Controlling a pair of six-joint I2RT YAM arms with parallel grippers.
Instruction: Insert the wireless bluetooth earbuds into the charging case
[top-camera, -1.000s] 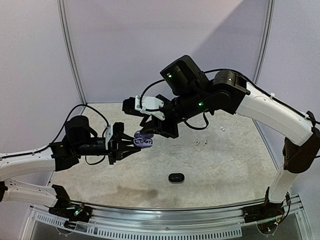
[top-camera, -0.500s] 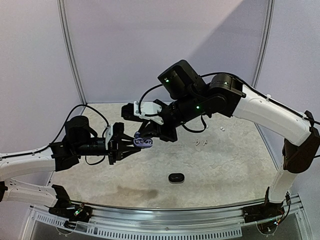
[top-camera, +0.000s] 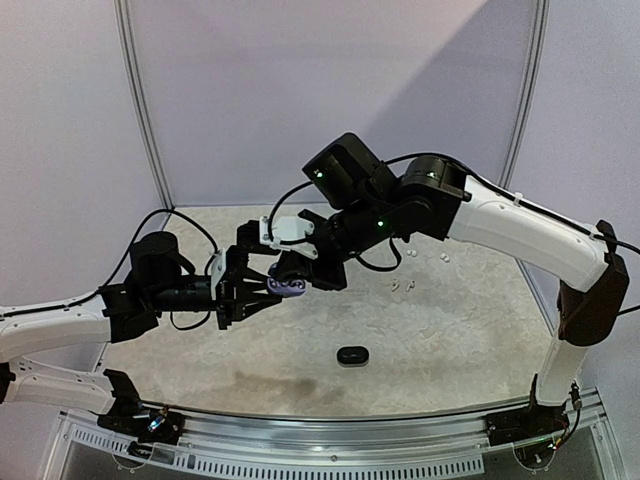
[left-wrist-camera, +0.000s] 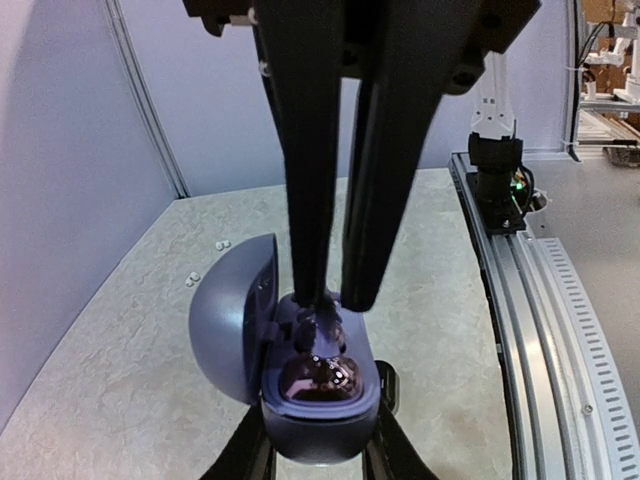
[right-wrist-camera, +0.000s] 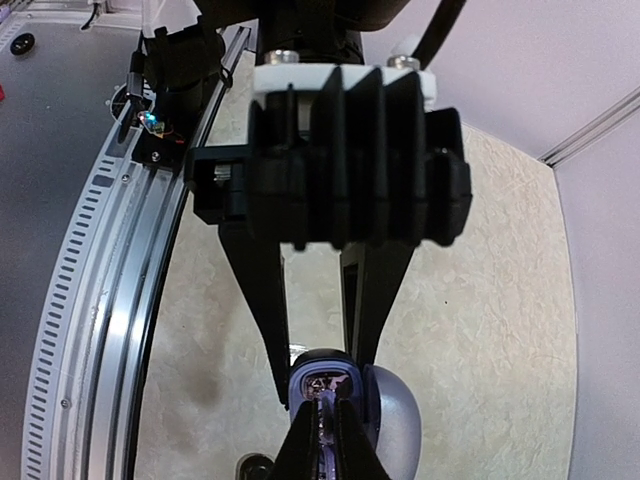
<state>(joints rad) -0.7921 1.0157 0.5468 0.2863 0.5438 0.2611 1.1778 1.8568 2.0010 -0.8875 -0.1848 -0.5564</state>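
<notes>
My left gripper (top-camera: 262, 291) is shut on a purple charging case (left-wrist-camera: 318, 415) and holds it above the table with its lid (left-wrist-camera: 228, 315) swung open toward the back. A glossy dark earbud (left-wrist-camera: 318, 374) sits in the near socket. A second earbud (left-wrist-camera: 322, 325) lies in the far socket. My right gripper (right-wrist-camera: 331, 412) reaches down into the case. Its fingers (left-wrist-camera: 308, 200) are almost together, and their tips rest on that second earbud. I see nothing clamped between them.
A black case (top-camera: 351, 355) lies on the table near the front, below the held case. Tiny white earbuds (top-camera: 403, 287) are scattered at the right, with two more (top-camera: 443, 257) further back. The metal rail (left-wrist-camera: 530, 300) runs along the table's near edge.
My right arm has swung left and down over the open case, and its fingers have drawn closer together. The left arm and the case have stayed still.
</notes>
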